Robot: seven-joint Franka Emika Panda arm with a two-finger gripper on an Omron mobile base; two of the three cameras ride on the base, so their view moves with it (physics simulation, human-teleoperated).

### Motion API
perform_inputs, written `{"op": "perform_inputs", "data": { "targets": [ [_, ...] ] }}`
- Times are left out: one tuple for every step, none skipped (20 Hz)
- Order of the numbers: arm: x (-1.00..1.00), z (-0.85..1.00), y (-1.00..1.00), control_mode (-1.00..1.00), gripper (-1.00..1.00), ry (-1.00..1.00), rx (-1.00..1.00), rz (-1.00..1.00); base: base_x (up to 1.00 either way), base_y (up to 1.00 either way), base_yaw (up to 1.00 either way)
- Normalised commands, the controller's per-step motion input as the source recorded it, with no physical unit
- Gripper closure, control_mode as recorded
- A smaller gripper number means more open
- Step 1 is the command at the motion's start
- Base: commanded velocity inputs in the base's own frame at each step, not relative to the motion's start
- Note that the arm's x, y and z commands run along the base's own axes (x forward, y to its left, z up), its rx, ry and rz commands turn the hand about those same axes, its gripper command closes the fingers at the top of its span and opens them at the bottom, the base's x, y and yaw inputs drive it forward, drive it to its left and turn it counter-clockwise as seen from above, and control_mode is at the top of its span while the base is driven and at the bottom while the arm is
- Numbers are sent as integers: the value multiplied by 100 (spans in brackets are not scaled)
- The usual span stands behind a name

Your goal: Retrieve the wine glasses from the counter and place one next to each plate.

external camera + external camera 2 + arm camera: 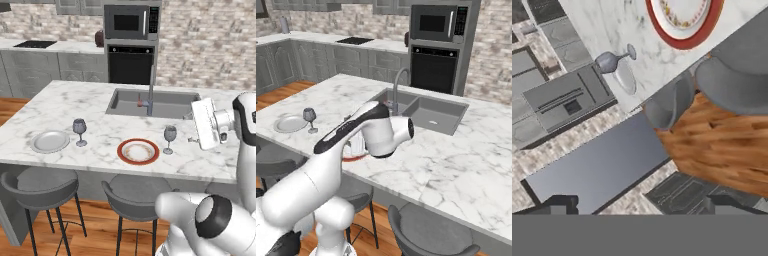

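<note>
both wine glasses stand upright on the island: one [79,131] just right of the grey plate [49,141], other [170,138] just right of the red-rim plate [138,151]. gripper [637,205] is open w/ nothing in it. it's held off the island's near-right edge, hand turned sideways, nearer glass to its left; task looks about done imo.

Two wine glasses [79,131] [170,138], two plates [50,141] [138,151], two stools [42,187] [132,196], one sink [155,103], one microwave [131,22]

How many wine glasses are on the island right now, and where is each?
2. One wine glass stands just right of the grey plate; the other wine glass stands just right of the red-rimmed plate. None seems hidden.
</note>
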Motion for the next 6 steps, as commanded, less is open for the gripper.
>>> {"op": "perform_inputs", "data": {
  "targets": [
    [-63,96,79,-100,-100,-9,-9,1,0,0,0],
    [-71,93,80,-100,-100,-10,-8,2,0,0,0],
    [-78,91,79,-100,-100,-10,-5,3,0,0,0],
    [-86,85,79,-100,-100,-7,-3,4,0,0,0],
    [-95,81,84,-100,-100,-3,0,5,0,0,0],
    [-97,79,78,-100,-100,0,0,7,0,0,0]
  ]
}}
